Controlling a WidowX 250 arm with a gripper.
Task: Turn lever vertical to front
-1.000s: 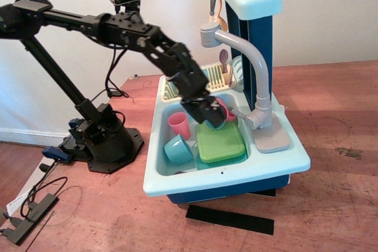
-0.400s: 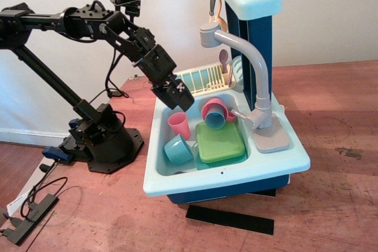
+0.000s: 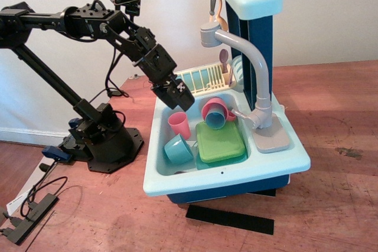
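Gripper [image 3: 179,100] hangs above sink rim [image 3: 155,140], apart from lever [image 3: 242,114].

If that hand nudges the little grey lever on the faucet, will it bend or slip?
The lever looks like hard plastic, so probably stiff. It is short and thin, so the hand might slip off. Fixed at the faucet base, it should pivot.

The robot arm [image 3: 88,22] is matte black throughout, built of boxy servo segments joined by slim links, with small silver screws dotting the housings. Black cables [image 3: 112,69] loop beneath it. Its gripper [image 3: 177,97] carries small white markings, and a wide black base [image 3: 106,140] anchors it.
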